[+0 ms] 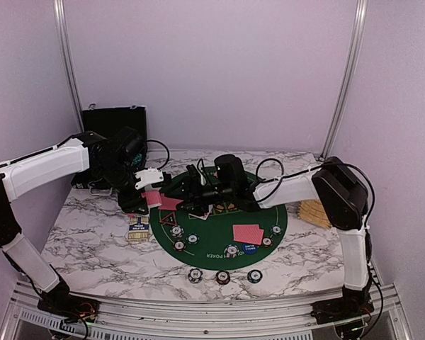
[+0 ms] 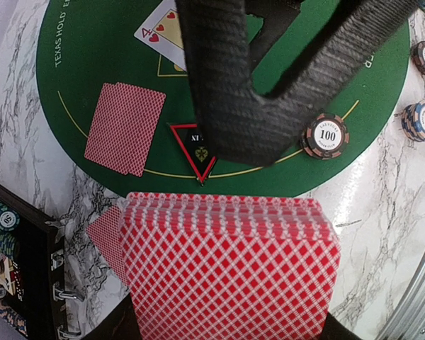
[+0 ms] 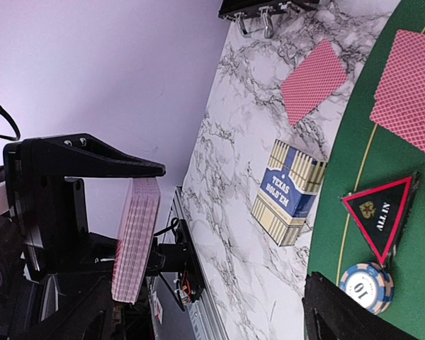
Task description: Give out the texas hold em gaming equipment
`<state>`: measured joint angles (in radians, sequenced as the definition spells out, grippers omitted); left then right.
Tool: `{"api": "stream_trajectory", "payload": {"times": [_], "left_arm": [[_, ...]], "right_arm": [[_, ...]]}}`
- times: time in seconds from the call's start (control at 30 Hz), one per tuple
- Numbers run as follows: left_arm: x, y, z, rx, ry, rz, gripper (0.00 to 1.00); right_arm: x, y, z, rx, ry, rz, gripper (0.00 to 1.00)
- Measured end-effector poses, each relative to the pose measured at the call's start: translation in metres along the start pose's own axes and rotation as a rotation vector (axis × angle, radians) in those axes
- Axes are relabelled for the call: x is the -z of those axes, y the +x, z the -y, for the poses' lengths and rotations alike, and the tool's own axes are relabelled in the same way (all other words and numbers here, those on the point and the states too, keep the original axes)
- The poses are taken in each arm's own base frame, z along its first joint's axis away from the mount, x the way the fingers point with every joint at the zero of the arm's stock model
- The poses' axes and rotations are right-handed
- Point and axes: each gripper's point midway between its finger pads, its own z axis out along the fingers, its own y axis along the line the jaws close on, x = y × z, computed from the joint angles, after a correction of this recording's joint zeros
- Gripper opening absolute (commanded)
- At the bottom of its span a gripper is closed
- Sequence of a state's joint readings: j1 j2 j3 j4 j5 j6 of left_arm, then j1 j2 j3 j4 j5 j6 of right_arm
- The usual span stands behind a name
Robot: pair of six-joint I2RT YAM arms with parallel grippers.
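My left gripper (image 1: 143, 195) is shut on a deck of red-backed playing cards (image 2: 227, 269), held above the left rim of the green mat (image 1: 219, 256). My right gripper (image 1: 184, 188) stands open right beside the deck (image 3: 136, 237), one black finger (image 3: 78, 152) just over its top edge. On the mat lie a pair of face-down cards (image 2: 124, 127), a red-rimmed black triangle (image 2: 198, 150), a face-up card (image 2: 159, 32) and a 100 chip (image 2: 324, 136). Another face-down pair (image 1: 248, 234) and a blue button disc (image 1: 249, 248) lie nearer the front. A single card (image 3: 314, 80) rests on the marble.
A Texas Hold'em card box (image 1: 138, 228) lies left of the mat. Three chip stacks (image 1: 223, 277) line the front edge. The black hinged case (image 1: 115, 120) stands at the back left, and a tan slatted wooden object (image 1: 315, 211) sits at the right.
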<state>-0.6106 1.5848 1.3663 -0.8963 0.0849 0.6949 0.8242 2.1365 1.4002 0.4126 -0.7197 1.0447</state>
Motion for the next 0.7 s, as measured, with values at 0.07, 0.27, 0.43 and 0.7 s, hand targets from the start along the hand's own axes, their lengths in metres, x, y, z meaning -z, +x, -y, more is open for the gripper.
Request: {"api": "stream_trajectory", "payload": {"times": [0.07,0.27,0.43,0.7], "left_arm": [[-0.001,0.0,0.0,0.0,0.002,-0.001,0.0],[-0.005,0.0,0.002,-0.002,0.013,-0.009,0.0],[-0.006,-0.003,0.002,-0.002,0.015,-0.007,0.0],[-0.008,-0.005,0.004,0.001,0.023,-0.006,0.0]], "right_arm": [[-0.004,0.003,-0.001,-0.007,-0.014,-0.011,0.9],[-0.013,0.008,-0.009,-0.021,-0.059,-0.031,0.9],[-0.021,0.009,-0.016,-0.02,-0.091,-0.04,0.88],[-0.039,0.011,-0.016,-0.04,-0.12,-0.067,0.87]]}}
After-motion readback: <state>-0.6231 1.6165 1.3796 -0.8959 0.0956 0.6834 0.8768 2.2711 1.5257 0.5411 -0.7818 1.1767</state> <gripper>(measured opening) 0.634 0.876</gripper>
